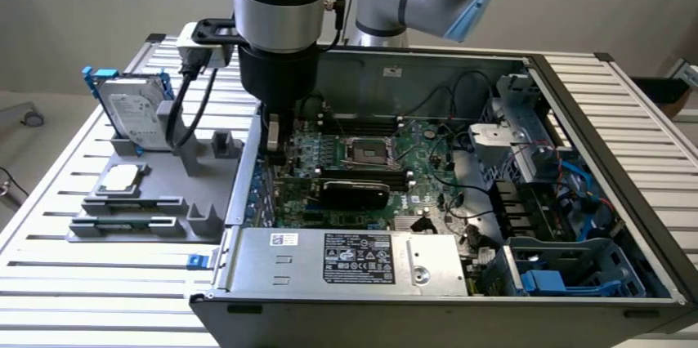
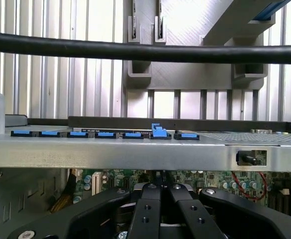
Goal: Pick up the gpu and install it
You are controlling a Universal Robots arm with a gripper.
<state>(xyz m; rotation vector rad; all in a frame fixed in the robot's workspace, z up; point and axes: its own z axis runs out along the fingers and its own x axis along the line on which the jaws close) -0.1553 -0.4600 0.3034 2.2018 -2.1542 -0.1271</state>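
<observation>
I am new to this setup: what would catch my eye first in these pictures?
First, the open computer case with its green motherboard, and the arm's shut gripper lowered inside near the case's wall on the exterior view's left. Beside the case, a grey holder carries a silver hard drive.

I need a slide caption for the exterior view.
Shut gripper lowered inside the open computer case, GPU seated on the motherboard.
</observation>
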